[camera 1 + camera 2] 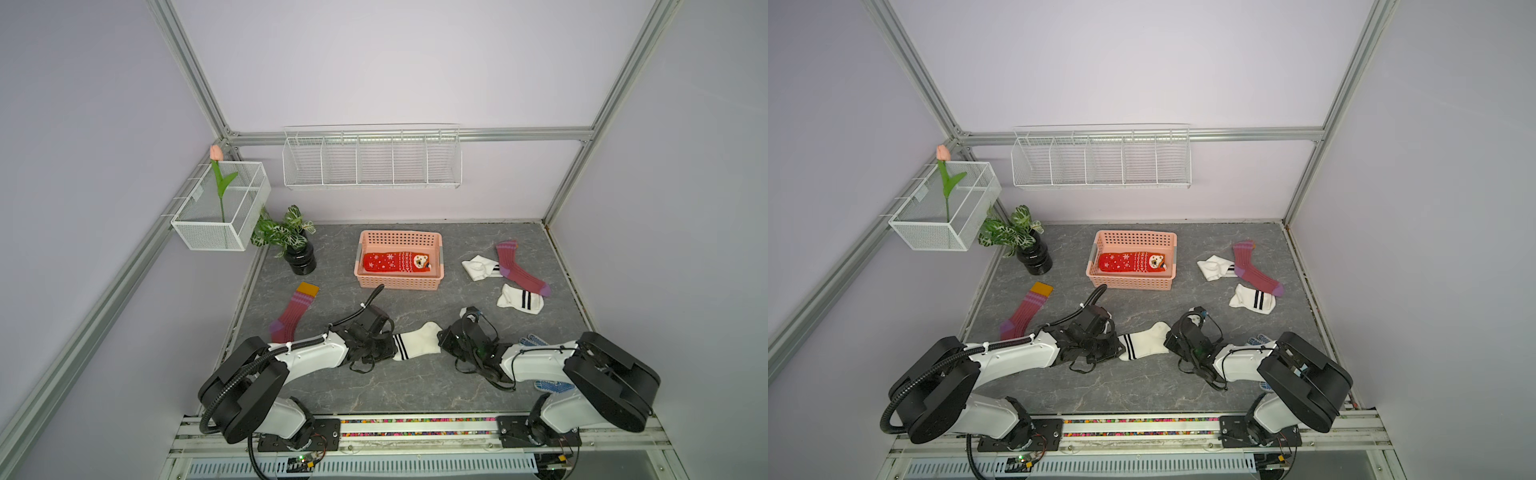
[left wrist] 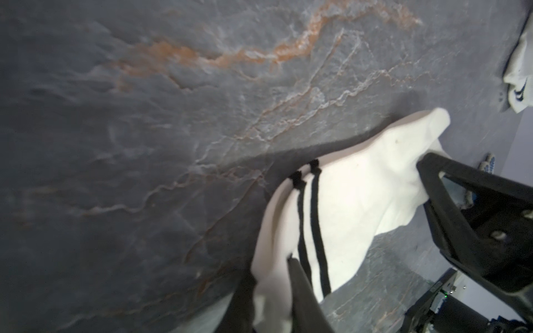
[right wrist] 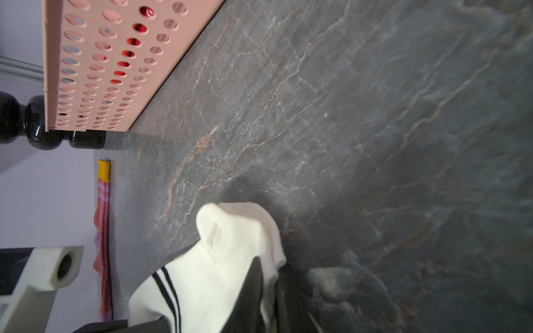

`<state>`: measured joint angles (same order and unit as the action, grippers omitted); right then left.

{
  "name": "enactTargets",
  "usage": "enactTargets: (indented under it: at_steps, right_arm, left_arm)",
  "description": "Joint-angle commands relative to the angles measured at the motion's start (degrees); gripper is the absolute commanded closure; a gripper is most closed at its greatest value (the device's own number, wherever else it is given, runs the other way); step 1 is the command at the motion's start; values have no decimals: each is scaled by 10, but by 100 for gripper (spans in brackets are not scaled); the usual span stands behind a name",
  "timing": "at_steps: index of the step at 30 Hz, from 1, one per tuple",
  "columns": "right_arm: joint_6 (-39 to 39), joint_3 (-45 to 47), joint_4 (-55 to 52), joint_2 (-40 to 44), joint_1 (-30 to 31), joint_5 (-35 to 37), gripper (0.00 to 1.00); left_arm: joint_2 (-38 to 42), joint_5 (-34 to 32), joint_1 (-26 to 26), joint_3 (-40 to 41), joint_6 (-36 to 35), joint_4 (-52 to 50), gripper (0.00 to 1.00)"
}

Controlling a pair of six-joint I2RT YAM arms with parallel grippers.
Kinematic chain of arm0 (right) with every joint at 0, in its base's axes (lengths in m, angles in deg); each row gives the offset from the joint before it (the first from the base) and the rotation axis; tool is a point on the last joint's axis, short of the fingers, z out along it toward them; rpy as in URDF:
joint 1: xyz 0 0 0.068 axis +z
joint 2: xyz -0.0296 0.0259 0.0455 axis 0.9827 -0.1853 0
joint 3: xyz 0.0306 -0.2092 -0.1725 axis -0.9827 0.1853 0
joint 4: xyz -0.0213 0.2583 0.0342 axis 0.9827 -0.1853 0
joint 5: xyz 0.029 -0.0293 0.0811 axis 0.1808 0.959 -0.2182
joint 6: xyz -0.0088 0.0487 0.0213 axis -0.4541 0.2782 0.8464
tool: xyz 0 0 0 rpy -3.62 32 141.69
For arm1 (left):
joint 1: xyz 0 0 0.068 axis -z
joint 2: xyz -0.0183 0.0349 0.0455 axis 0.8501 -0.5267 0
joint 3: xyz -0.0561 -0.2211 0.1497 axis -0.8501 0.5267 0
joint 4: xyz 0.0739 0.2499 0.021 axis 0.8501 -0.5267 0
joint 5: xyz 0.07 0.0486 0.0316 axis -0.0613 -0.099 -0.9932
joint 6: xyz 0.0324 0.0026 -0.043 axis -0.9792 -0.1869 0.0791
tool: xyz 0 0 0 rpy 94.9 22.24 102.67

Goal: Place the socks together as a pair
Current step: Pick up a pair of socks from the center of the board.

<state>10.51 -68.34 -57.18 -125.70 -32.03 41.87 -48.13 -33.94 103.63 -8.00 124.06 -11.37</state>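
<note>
In a top view, a mustard-cuffed maroon sock lies at the left of the table. Low centre, the left hand pinches the cuff of a white striped sock. The right hand is clamped on its toe, so the sock spans between them. Above sits a pink basket holding a red snowflake sock. At right lie a folded white sock, another maroon sock and a second striped sock.
</note>
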Motion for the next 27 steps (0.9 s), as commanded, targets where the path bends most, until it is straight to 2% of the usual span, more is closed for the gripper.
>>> enactTargets:
  at_steps: [1,5,10,14,17,22,27]
  right_arm:
    - [16,23,20,-19,-2,-1,93]
    - [-5,24,26,4,-1,7,93]
    - [-53,-8,-50,68,0,35,93]
    - [-101,-65,-132,120,-1,71,93]
    - [-139,-119,-171,139,-10,93,93]
    - [-202,-224,-185,111,-62,79,93]
    - [-253,-371,-183,13,-119,30,93]
  left_arm:
    - [-7,-4,1,5,2,-5,89]
    - [13,-16,1,-6,-10,-30,100]
    - [37,-38,1,-61,-43,-104,100]
    - [42,-79,-3,-160,-76,-209,100]
    - [27,-81,-18,-250,-123,-272,100]
    - [-21,-51,-90,-394,-182,-331,100]
    - [-106,-35,-150,-536,-237,-364,100]
